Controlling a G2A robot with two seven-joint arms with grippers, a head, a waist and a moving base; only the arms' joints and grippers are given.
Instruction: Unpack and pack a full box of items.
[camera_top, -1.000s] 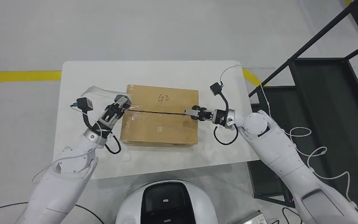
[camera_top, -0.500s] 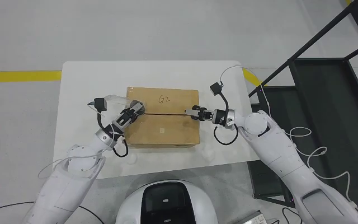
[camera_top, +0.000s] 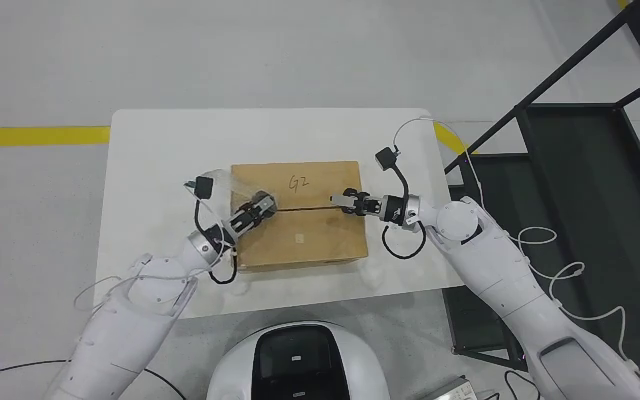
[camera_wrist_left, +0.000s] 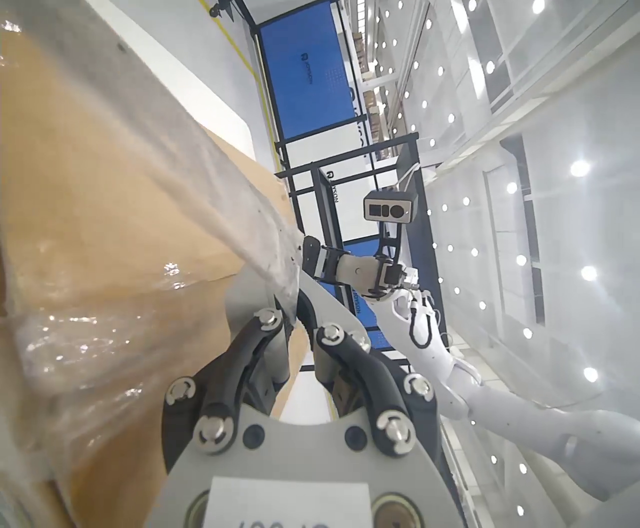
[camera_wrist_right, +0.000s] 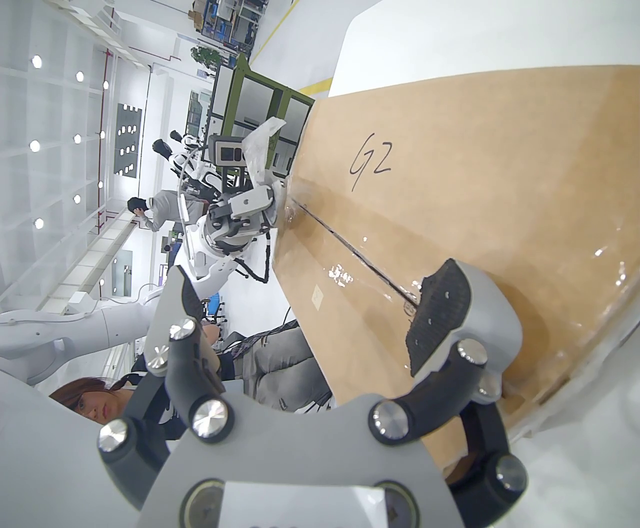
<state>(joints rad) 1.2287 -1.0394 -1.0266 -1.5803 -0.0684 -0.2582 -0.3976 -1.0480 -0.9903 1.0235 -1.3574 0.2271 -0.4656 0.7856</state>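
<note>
The left claw (camera_top: 262, 208) is clamped on a strip of clear tape (camera_wrist_left: 200, 200) that stretches from its tips along the top of the box (camera_top: 297, 215). The box lies directly beneath it. The lid seam (camera_top: 310, 205) runs from this claw across to the right claw (camera_top: 350, 198) at the box's other end. The right claw is spread open, with one pad (camera_wrist_right: 440, 310) on the lid at the seam's end and the other finger (camera_wrist_right: 182, 300) clear of the cardboard. A crumpled end of tape sticks up above the left claw. The box sits mid-table (camera_top: 150, 150) on a white top. A dark rack (camera_top: 570, 140) stands beyond the right claw, and a yellow stripe (camera_top: 50, 135) crosses the grey floor.
</note>
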